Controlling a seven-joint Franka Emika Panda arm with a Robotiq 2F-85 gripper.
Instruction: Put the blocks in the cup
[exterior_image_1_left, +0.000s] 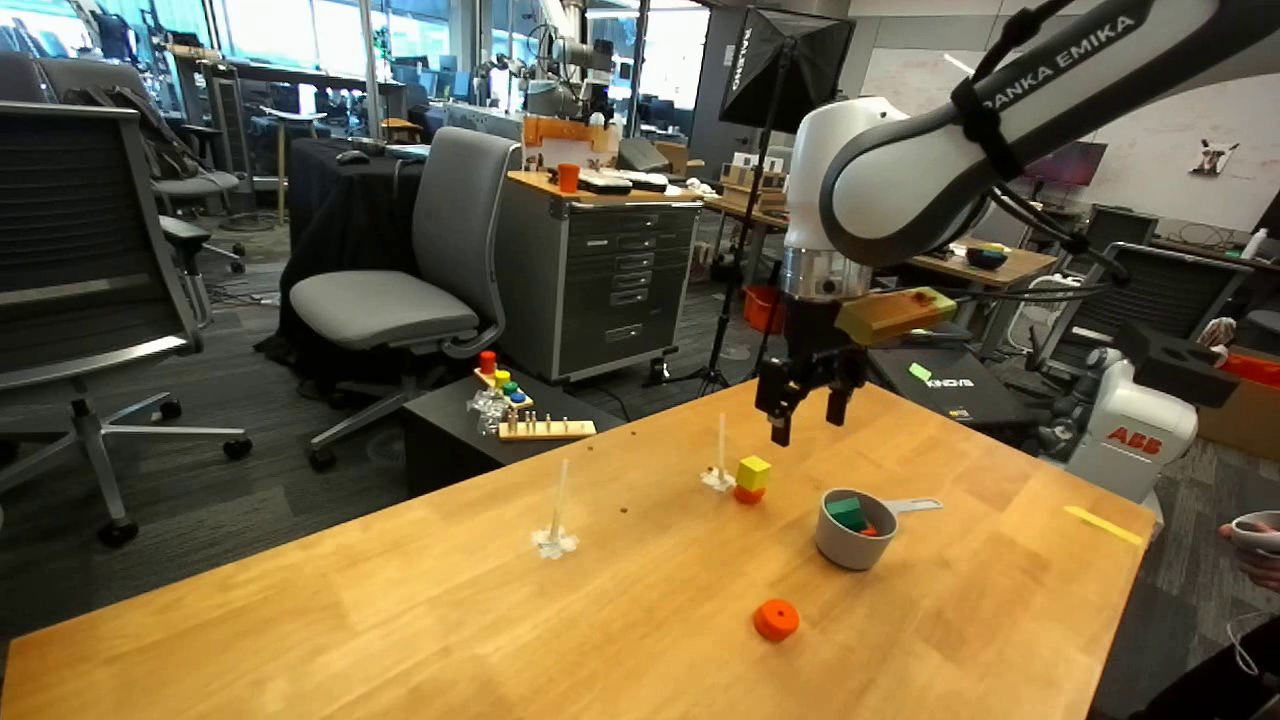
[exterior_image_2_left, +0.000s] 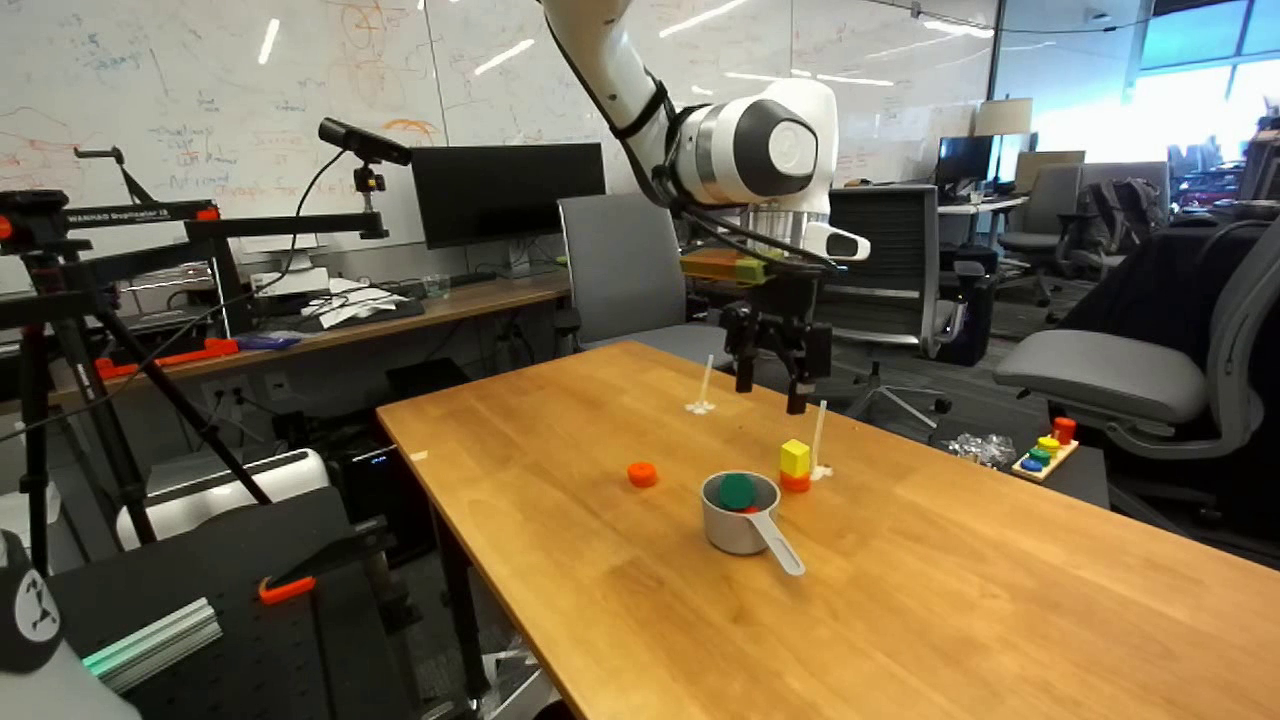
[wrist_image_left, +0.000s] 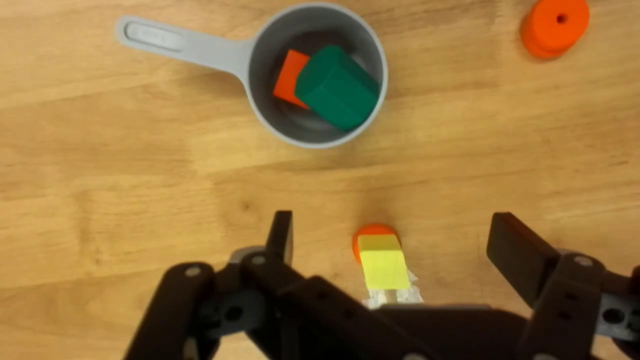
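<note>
In an exterior view two thin sticks (exterior_image_1_left: 561, 500) stand upright on the counter (exterior_image_1_left: 330, 640), their feet patched with white tape (exterior_image_1_left: 553, 544). One of them is in the way — it rises just beside the yellow block (exterior_image_1_left: 753, 472), which sits on a round orange base (exterior_image_1_left: 748, 495). A strip of yellow tape (exterior_image_1_left: 1103, 526) lies near the counter's edge, and past the long side a low black box (exterior_image_1_left: 450, 445) bears a bright toy (exterior_image_1_left: 503, 380). The arm (exterior_image_1_left: 885, 190) hangs over all this, its jaws released, higher than the yellow block.

In an exterior view a whiteboard (exterior_image_2_left: 300, 60) and a monitor (exterior_image_2_left: 508, 195) stand beyond the counter. An orange puck (exterior_image_2_left: 642, 475) lies by itself, well apart from the yellow block. The cup (exterior_image_2_left: 730, 532) stands upright, near the yellow block, its handle (exterior_image_2_left: 782, 545) jutting out to one side.

In the wrist view the jaws are spread wide, the yellow block showing between them. The cup is small, round and grey; inside, a dark green block (wrist_image_left: 337, 87) with faceted sides leans on the wall and partly covers an orange-red block (wrist_image_left: 291, 77) — only one flat face of that shows. The puck has a hole in its top.
</note>
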